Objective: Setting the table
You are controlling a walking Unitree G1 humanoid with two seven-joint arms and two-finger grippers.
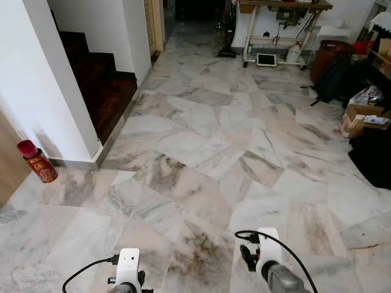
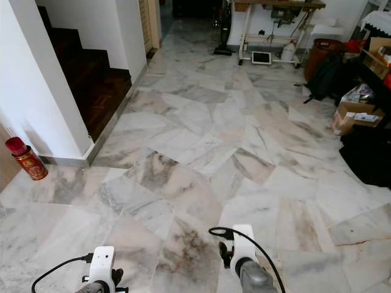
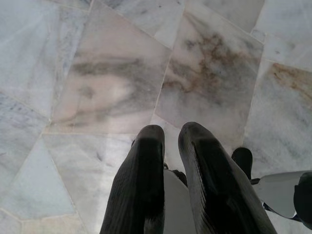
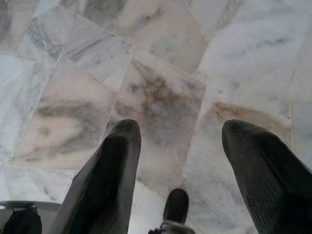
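A wide marble floor point(image 1: 201, 159) runs ahead, with dark stairs point(image 1: 101, 79) far left and a white workbench point(image 1: 281, 27) at the far end. Boxes point(image 1: 360, 119) and a backpack point(image 1: 333, 79) crowd the right wall; a red canister point(image 1: 36, 162) stands near left. No tableware or dining tabletop is visible, so its direction, long axis and nearer arm cannot be judged. Both arms hang low: the left gripper point(image 3: 168, 141) is narrow, fingers nearly together and holding nothing; the right gripper point(image 4: 180, 134) is spread wide, also holding nothing.
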